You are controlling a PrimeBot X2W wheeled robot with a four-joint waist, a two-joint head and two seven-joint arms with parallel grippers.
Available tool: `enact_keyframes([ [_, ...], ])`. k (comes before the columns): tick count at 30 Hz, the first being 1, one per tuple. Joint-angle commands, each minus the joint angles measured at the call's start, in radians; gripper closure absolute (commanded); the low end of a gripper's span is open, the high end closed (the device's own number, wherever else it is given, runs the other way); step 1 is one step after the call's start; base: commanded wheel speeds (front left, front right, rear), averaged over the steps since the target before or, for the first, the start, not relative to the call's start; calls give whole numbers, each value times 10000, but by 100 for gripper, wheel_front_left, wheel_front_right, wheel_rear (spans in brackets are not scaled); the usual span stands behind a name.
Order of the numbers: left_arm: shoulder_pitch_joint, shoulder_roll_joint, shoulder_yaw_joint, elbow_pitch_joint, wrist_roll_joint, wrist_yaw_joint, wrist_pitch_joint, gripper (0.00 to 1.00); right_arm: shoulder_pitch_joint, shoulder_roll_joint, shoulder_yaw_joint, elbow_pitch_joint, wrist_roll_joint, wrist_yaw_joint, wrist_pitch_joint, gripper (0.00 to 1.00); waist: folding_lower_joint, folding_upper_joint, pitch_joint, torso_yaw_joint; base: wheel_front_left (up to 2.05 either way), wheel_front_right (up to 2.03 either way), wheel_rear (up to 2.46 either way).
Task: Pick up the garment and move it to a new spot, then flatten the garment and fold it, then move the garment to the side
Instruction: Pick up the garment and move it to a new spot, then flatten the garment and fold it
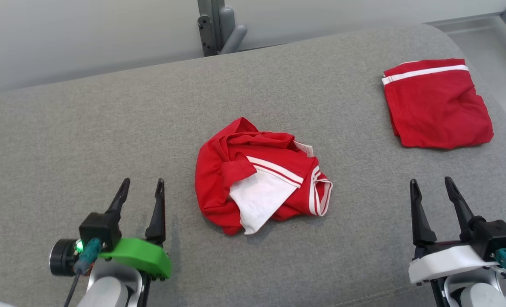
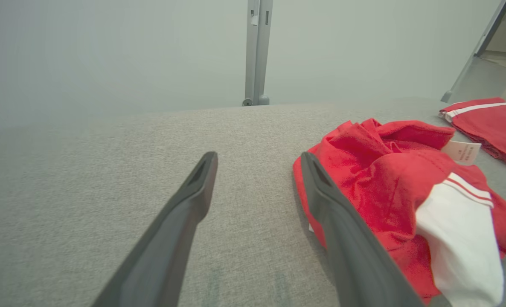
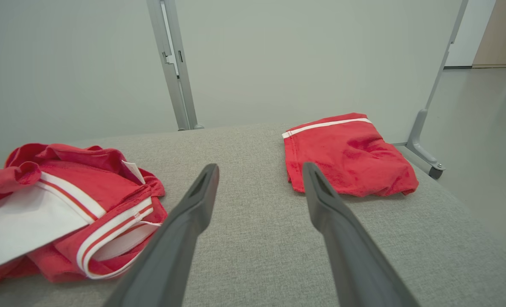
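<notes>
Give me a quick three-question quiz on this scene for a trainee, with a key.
1. True or false: the crumpled garment lies between the left gripper and the right gripper.
2. The folded garment lies nearer which gripper? A: left. B: right.
3. Fill in: both grippers are ___, holding nothing.
Key: 1 true; 2 B; 3 open.

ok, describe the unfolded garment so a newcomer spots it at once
On the wide grey padded surface, look at the middle. The crumpled garment lies there in a heap, red with a white panel and a tag showing. Unlike it, the folded garment at the far right is a flat red rectangle.
</notes>
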Motion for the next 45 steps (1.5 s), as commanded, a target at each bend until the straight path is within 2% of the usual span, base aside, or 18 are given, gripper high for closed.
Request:
enact_keyframes([
  [1, 863, 243, 349, -652, 561, 432, -64, 0, 228, -5, -161, -98, -205, -18, -26, 0, 1, 12, -327, 409, 0, 0, 0],
  [6, 2248, 356, 936, -1467, 1554, 686, -63, 0, 381, -67, -294, -124, -518, -18, -26, 0, 1, 12, -386, 885, 0, 0, 0],
  [12, 3513, -453, 2324, -2080, 2195, 588, -67, 0, 559, -256, -424, 167, -779, -18, -26, 0, 1, 12, -500, 1875, 0, 0, 0],
  [15, 3839, -882, 2745, -2359, 2540, 43, -68, 0, 670, -230, -460, 311, -807, -18, -28, 0, 1, 12, -599, 2392, 0, 0, 0],
  [19, 4264, -1175, 3317, -2286, 2848, -863, -68, 0, 841, -172, -310, 612, -845, -18, -28, 0, 1, 12, -870, 2743, 0, 0, 0],
  [23, 4593, -1389, 3889, -2112, 3253, -1447, -69, 0, 1107, -124, -80, 800, -912, -18, -28, 0, 1, 12, -1131, 2851, 0, 0, 0],
  [28, 4365, -1682, 4325, -2110, 3617, -1873, -69, 0, 945, -63, -27, 665, -866, -18, -28, 0, 1, 12, -926, 2889, 0, 0, 0],
  [36, 4216, -1949, 4775, -2004, 3920, -2222, -70, 0, 896, -20, 16, 672, -821, -18, -26, 0, 1, 12, -921, 2783, 0, 0, 0],
  [45, 4190, -2070, 5046, -2165, 4150, -2383, -70, 0, 763, -8, -73, 566, -791, -18, -28, 0, 1, 12, -742, 2674, 0, 0, 0],
])
